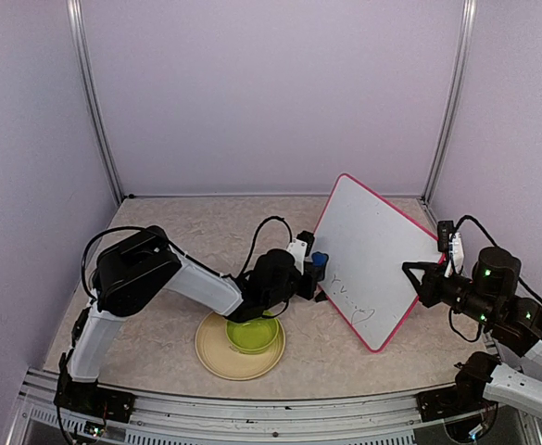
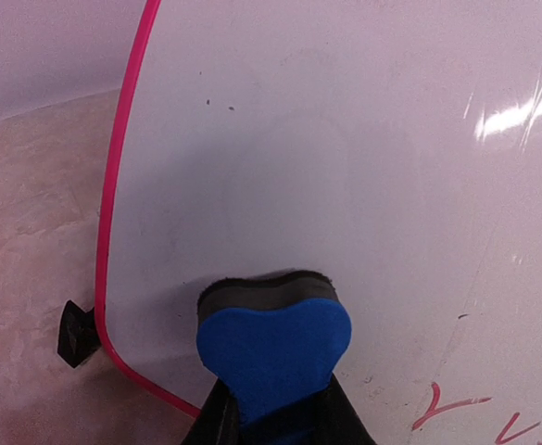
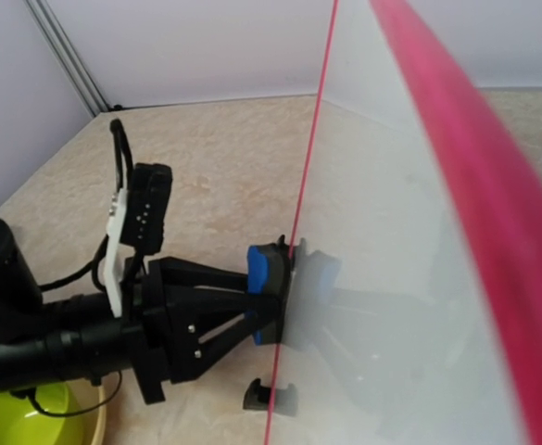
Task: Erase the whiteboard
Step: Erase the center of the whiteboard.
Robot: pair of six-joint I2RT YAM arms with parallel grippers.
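Left wrist: left hand point(image 2: 272, 425) clenches blue eraser point(image 2: 272, 357) against whiteboard point(image 2: 345, 167); right hand point(image 1: 417, 277) seemingly grips its edge.

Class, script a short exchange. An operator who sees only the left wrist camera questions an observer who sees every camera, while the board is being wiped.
Operator: What steadies the white rectangular board with the pink-red frame?
Observer: From above, the right gripper appears clamped on its right edge, and the board stands tilted on the table.
Operator: What writing lies beyond my blue foam eraser with the dark felt face?
Observer: The top view shows a small drawn heart near the board's lower corner.
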